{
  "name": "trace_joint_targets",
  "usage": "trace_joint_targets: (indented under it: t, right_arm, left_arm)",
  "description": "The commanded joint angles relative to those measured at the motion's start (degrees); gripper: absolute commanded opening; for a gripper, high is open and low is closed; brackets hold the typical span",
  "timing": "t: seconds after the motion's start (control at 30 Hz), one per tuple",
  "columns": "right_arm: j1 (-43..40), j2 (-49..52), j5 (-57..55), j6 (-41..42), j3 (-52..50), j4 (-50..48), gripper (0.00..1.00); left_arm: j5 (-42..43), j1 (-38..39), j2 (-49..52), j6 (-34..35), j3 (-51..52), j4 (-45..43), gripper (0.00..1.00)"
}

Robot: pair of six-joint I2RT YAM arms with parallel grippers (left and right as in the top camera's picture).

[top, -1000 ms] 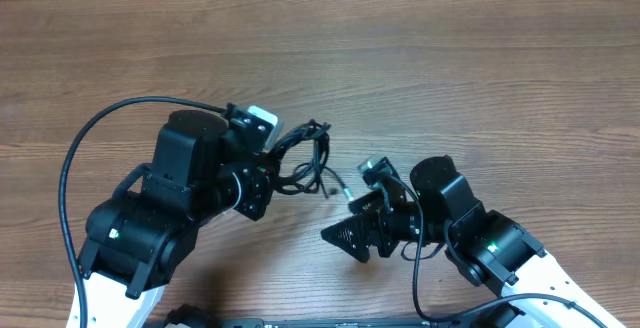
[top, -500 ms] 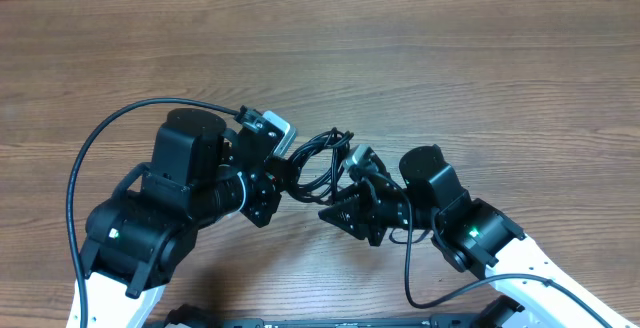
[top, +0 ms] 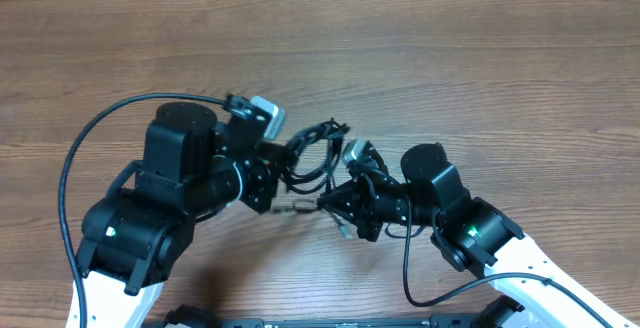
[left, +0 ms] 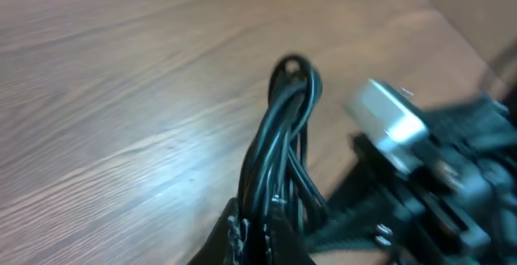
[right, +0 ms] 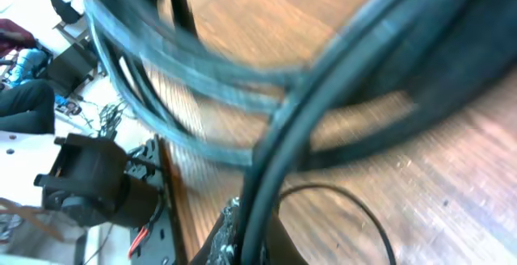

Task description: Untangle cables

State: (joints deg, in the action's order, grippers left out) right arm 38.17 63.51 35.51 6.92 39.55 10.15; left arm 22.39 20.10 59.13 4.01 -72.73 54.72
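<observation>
The left claw (left: 257, 234) is clenched on the cables (left: 284, 124). Several black strands are pinched together between its fingers and rise from the tips into a tight loop just ahead of it. From above, the bundle (top: 315, 153) hangs between the two arms, off the wooden table (top: 450, 68).

The right claw (right: 242, 231) is also clenched. One black strand of the cables (right: 323, 128) runs straight out from between its fingertips, and the other strands cross close in front of its camera, blurred. Overhead, the right claw (top: 337, 203) sits just below the bundle, facing the left claw (top: 272, 166) and close beside it. A silver-ended tip (top: 300, 206) shows between them, on the right claw's left.
</observation>
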Motion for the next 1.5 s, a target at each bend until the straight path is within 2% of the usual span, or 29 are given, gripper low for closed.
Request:
trace_joint_targets:
  t: [0.0, 0.13, 0.4, 0.67, 0.8, 1.07, 1.3, 1.47]
  right_arm:
    - [-0.11, -0.68, 5.38, 4.09, 1.03, 0.52, 0.04]
    - [-0.11, -2.29, 12.24, 7.58, 1.05, -0.70, 0.04]
    - [-2.36, -4.92, 16.11, 18.10, 1.03, -8.11, 0.04]
    - [-10.71, -4.98, 20.31, 34.60, 1.03, -13.46, 0.04]
    - [-13.64, -4.94, 20.28, 42.40, 1.03, -16.63, 0.04]
    - [-13.81, -4.02, 16.09, 42.58, 1.03, -19.98, 0.04]
    - [-13.81, -0.52, 10.58, 42.60, 1.03, -21.03, 0.04]
    - [-13.84, 2.36, 10.51, 42.51, 1.03, -22.93, 0.04]
  left_arm:
    - [-8.59, -2.23, -0.66, 3.74, -0.39, -1.18, 0.04]
    - [-8.26, -2.08, -0.66, 2.16, -0.39, -1.11, 0.04]
    - [1.38, -2.05, -0.66, -4.35, -0.39, -0.11, 0.04]
    - [3.82, -2.03, -0.66, -6.67, -0.37, 2.14, 0.05]
    - [10.16, -2.03, -0.66, -9.31, 0.28, 1.97, 0.04]
    - [20.46, -2.01, -0.66, -14.05, 4.55, 0.74, 0.04]
    - [34.07, -2.01, -0.66, -24.35, 6.27, 0.33, 0.04]
    - [36.15, -2.01, -0.66, -28.37, 6.43, 1.73, 0.04]
